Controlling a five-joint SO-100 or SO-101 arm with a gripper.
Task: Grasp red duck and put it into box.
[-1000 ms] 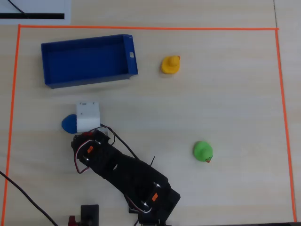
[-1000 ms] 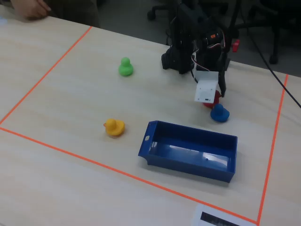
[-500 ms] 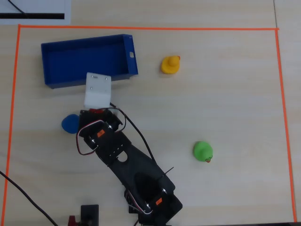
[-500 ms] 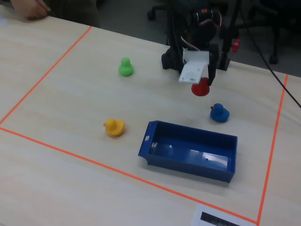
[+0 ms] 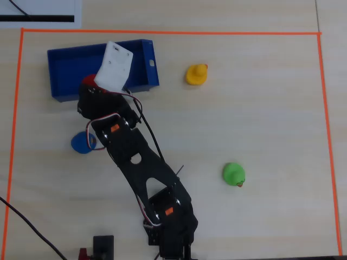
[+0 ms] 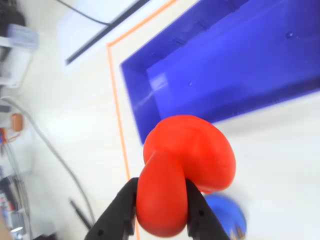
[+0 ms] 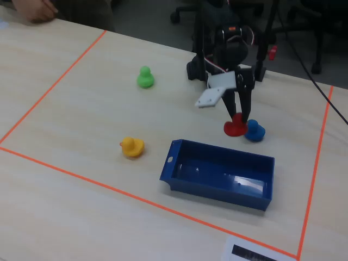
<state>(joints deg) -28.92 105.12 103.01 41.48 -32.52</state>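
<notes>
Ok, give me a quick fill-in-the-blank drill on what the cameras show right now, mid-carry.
1. The hand is shut on the ____ duck.
2. The box is dark ____ and has nothing inside it.
3. In the fixed view, the duck on the table nearest the held one is the ____ one.
4. In the overhead view, the yellow duck sits to the ____ of the box.

Missing words: red; blue; blue; right

- A blue duck [image 5: 80, 142] sits on the pale wooden table [image 5: 260, 119].
- A yellow duck [image 5: 196, 74] rests well apart from a green duck [image 5: 233, 174].
- Orange tape [image 5: 162, 32] borders the workspace.
</notes>
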